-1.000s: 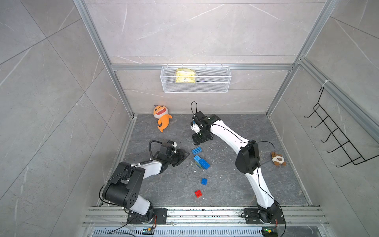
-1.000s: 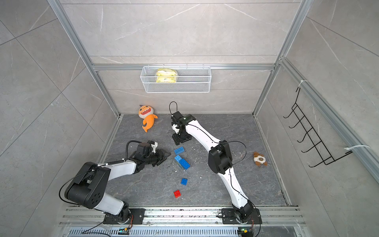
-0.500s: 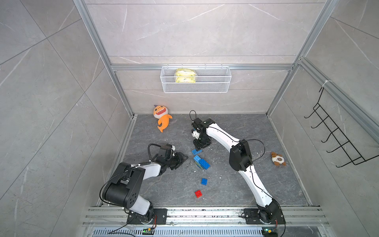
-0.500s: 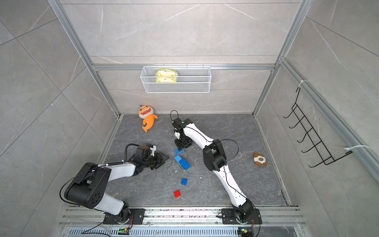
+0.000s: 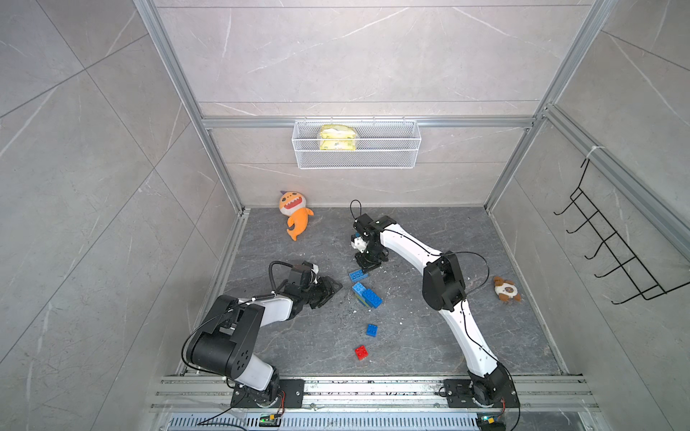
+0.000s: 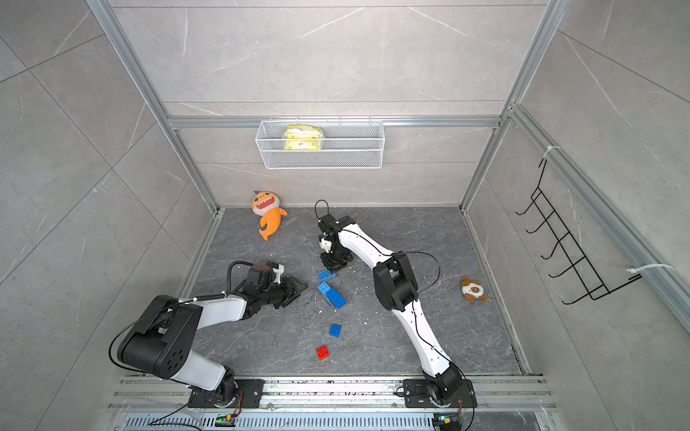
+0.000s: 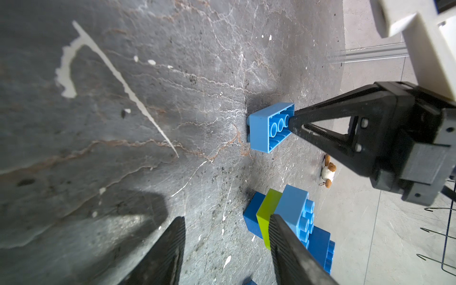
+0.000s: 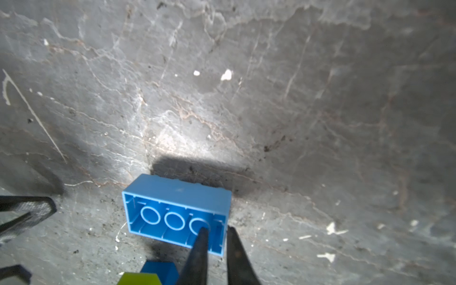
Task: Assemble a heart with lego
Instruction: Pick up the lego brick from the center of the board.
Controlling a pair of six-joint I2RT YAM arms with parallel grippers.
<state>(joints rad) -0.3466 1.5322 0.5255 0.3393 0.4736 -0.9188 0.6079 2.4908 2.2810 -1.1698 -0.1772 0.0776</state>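
Observation:
A long blue lego brick (image 5: pixel 358 275) (image 6: pixel 326 275) lies hollow side up on the grey floor. My right gripper (image 8: pixel 217 228) (image 5: pixel 367 265) is closing on that brick (image 8: pixel 177 195), astride one end wall with one finger inside the hollow and one outside. Just in front sits the heart (image 5: pixel 367 294) (image 7: pixel 291 212), a small cluster of blue bricks with a lime-green one. My left gripper (image 7: pixel 225 219) (image 5: pixel 330 289) is open and low over the floor, one finger beside the lime-green brick, nothing between its fingers. A small blue square brick (image 5: pixel 371 330) and a red one (image 5: pixel 361 352) lie loose nearer the front.
An orange plush fish (image 5: pixel 297 216) lies at the back left. A brown plush (image 5: pixel 504 289) lies by the right wall. A wire basket (image 5: pixel 356 149) with a yellow packet hangs on the back wall. A black hook rack (image 5: pixel 616 253) hangs on the right wall.
My right gripper came down and forward onto the long blue brick and its jaws are closing on the brick's end. The left arm has barely moved.

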